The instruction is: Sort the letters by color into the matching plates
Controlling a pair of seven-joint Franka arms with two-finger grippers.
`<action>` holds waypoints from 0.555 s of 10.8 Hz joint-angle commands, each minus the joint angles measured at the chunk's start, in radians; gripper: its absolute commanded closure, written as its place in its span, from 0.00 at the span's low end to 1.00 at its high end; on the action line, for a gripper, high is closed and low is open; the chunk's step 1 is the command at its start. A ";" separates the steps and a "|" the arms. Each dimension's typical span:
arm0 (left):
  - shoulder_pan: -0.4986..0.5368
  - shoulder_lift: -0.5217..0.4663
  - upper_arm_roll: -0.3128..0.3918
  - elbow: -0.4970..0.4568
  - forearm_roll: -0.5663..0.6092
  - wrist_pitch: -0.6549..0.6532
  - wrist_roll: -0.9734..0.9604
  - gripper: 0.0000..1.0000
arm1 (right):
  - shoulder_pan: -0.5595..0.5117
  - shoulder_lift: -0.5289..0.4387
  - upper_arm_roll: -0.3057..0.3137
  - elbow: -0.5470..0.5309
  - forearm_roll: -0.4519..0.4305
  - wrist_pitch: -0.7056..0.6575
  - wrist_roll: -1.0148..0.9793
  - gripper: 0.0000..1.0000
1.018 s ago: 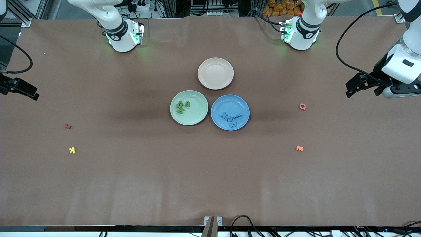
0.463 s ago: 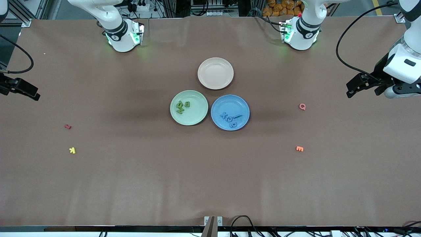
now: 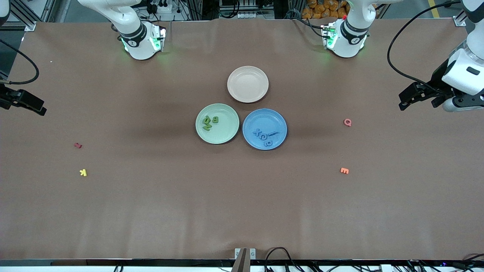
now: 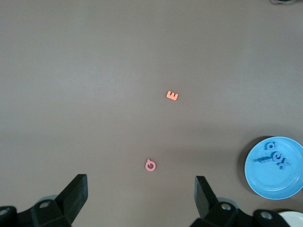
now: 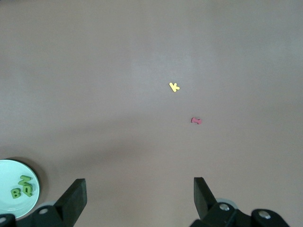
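Note:
A cluster of green letters (image 3: 210, 122) lies in the pale green plate (image 3: 225, 132) at the table's middle. Beside it, toward the left arm's end, the blue plate (image 3: 264, 118) holds several blue letters (image 3: 264, 135). The right wrist view shows the green plate (image 5: 6, 172) and its letters (image 5: 22, 186); the left wrist view shows the blue plate (image 4: 271, 185) and its letters (image 4: 272, 156). My left gripper (image 3: 404, 101) (image 4: 141, 189) hangs open and empty over the table at the left arm's end. My right gripper (image 3: 39, 109) (image 5: 139, 189) hangs open and empty over the right arm's end.
A beige-pink plate (image 3: 247, 73) stands nearer the bases than the other two plates. A pink Q (image 3: 347, 122) (image 4: 150, 165) and an orange E (image 3: 344, 170) (image 4: 173, 96) lie toward the left arm's end. A red letter (image 3: 78, 145) (image 5: 196, 121) and a yellow K (image 3: 83, 172) (image 5: 174, 87) lie toward the right arm's end.
The left arm has barely moved. The right arm, the plates and the letters have not moved.

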 commanded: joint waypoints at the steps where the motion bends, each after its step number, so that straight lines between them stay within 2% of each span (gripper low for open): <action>1: -0.002 0.018 0.000 0.031 -0.023 -0.026 -0.007 0.00 | 0.007 -0.006 -0.009 -0.009 0.012 0.008 -0.014 0.00; 5: -0.008 0.018 -0.002 0.031 -0.025 -0.026 -0.005 0.00 | 0.026 -0.005 -0.008 -0.011 0.014 0.016 -0.029 0.00; 6: -0.008 0.018 0.000 0.031 -0.025 -0.026 -0.005 0.00 | 0.023 -0.005 -0.009 -0.011 0.038 0.019 -0.031 0.00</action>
